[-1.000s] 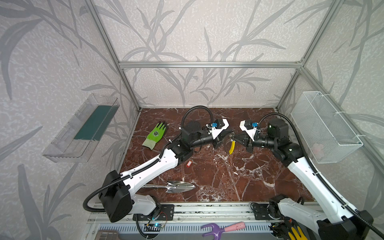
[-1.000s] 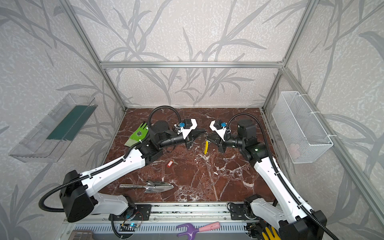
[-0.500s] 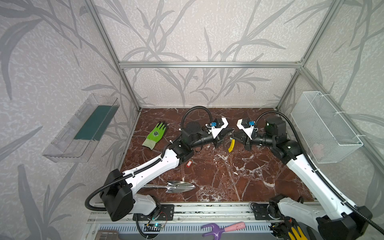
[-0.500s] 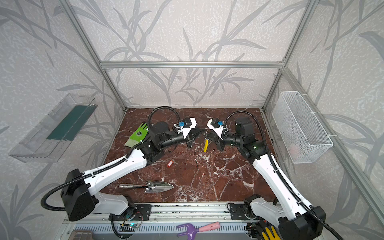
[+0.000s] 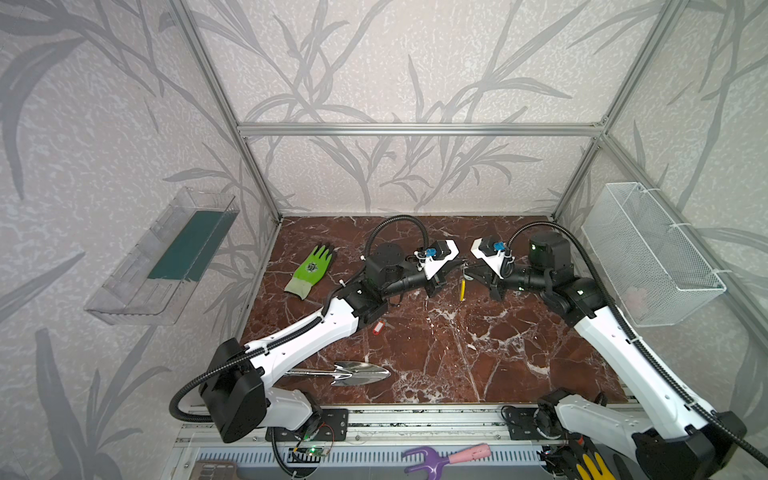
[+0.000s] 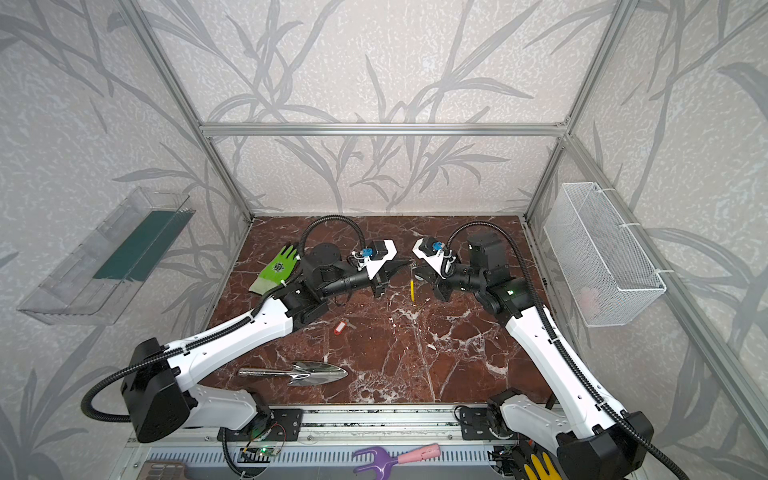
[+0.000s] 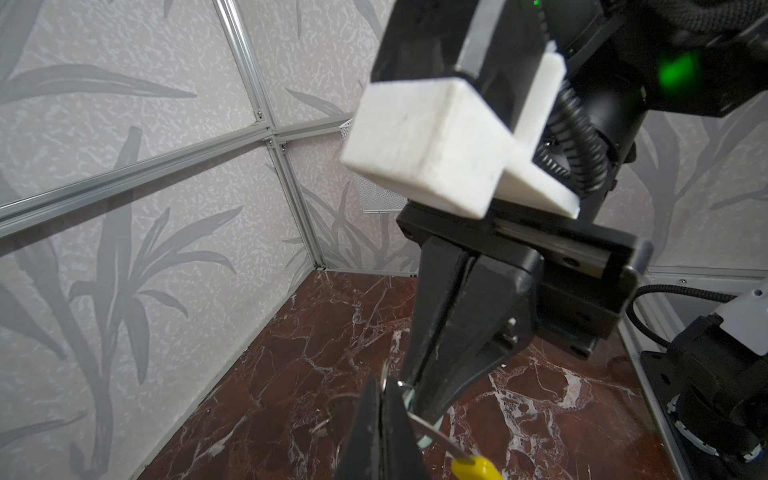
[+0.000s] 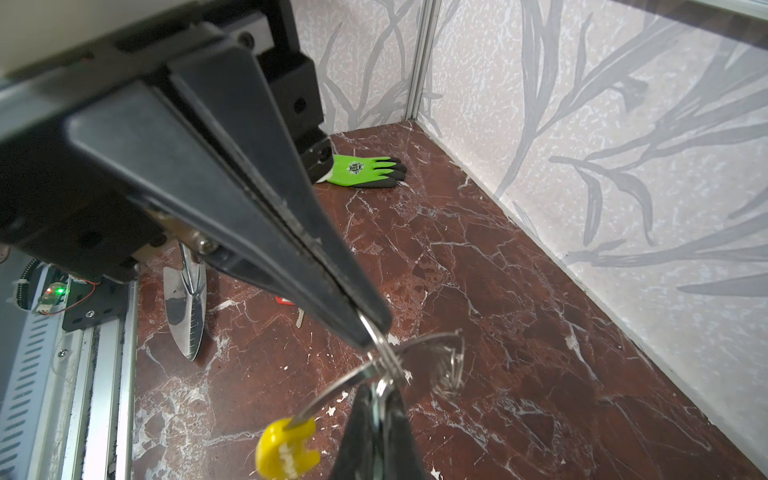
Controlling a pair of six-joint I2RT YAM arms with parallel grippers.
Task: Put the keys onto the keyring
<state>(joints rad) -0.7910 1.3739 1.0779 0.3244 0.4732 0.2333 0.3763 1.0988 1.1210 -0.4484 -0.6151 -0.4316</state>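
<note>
Right wrist view shows the right end effector (image 8: 374,401) now moved in against the left end effector (image 8: 372,328), both closed: left on the keyring (image 8: 286,446), right apparently on the mint key (image 8: 388,361). Threading seems under way; the red key (image 5: 377,327) lies on the tabletop (image 5: 498,353).

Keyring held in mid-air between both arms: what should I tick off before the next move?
1. Left fingers shut on the keyring: ok.
2. Right fingers shut on the mint key at its small ring: ok, as far as it shows.
3. Mint key threaded onto the keyring: cannot tell, the wires overlap.
4. Keyring clear of the table: ok, it hangs free.
5. Red key on the keyring: not ok, it lies on the table.
</note>
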